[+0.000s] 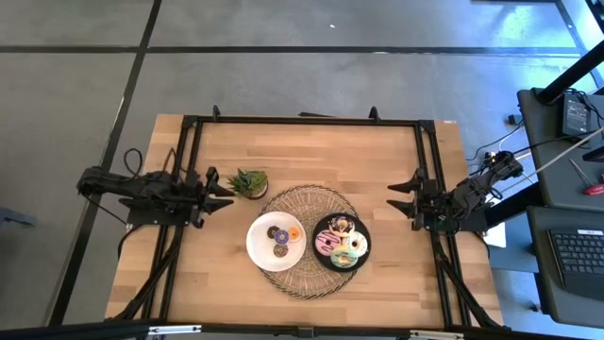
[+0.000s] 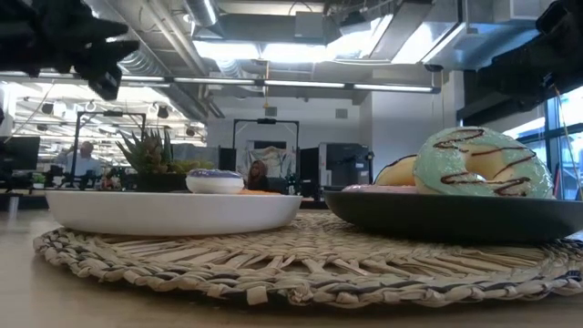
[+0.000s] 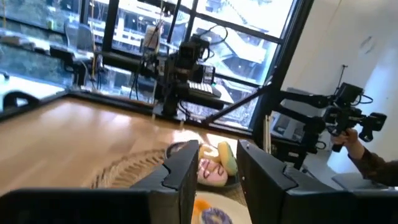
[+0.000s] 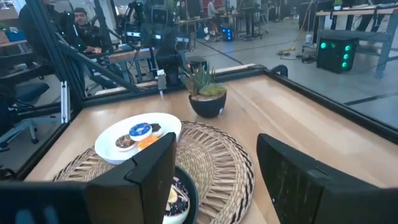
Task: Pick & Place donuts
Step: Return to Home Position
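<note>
At left edge of table [image 1: 377, 151], just beside plant [image 1: 250, 182]: left gripper [image 1: 223, 189], fingers apart, empty.
At right edge, near black plate [image 1: 367, 236]: right gripper [image 1: 396, 200], fingers wide apart, empty.
On white plate [image 1: 257, 241]: four small donuts [image 1: 280, 250], dark, purple, orange and brown, close together.
On black plate: four large donuts [image 1: 326, 244], pink, dark, cream and green, packed touching. In low view, green donut [image 2: 483, 162] tilted against a cream one.
Plates side by side on round woven mat [image 1: 307, 283], between both grippers, clear of each.
</note>
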Robot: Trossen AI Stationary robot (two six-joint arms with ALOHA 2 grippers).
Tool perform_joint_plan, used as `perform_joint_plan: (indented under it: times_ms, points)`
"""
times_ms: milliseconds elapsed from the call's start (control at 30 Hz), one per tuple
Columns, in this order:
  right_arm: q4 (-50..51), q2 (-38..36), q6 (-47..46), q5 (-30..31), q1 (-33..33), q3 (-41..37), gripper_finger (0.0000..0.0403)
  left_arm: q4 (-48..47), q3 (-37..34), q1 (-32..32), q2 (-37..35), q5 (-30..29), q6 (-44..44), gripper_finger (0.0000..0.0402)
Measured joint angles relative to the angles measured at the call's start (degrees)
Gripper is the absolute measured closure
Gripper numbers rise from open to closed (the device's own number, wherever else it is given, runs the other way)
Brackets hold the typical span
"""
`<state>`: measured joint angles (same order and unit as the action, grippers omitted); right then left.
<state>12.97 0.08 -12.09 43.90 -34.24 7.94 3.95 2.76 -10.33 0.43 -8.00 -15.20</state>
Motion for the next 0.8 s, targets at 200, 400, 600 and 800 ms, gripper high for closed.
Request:
perform_joint_plan:
  times_ms: [200, 400, 600, 800]
  points:
    - [0.0, 0.0, -0.7, 0.0, 0.0, 0.0, 0.0178, 0.8, -2.3, 0.0, -0.1, -1.3, -2.1, 0.0296]
    - [0.0, 0.0, -0.9, 0.0, 0.0, 0.0, 0.0178, 0.6, -2.3, 0.0, -0.3, -2.4, -0.7, 0.0293]
    - [0.0, 0.0, -0.9, 0.0, 0.0, 0.0, 0.0178, -1.3, -2.3, 0.0, -0.3, -3.0, -0.5, 0.0297]
    - [-11.9, 0.0, 4.1, -1.2, 0.0, -5.8, 0.0178, -1.5, -2.3, 0.0, -0.2, -2.7, -0.5, 0.0294]
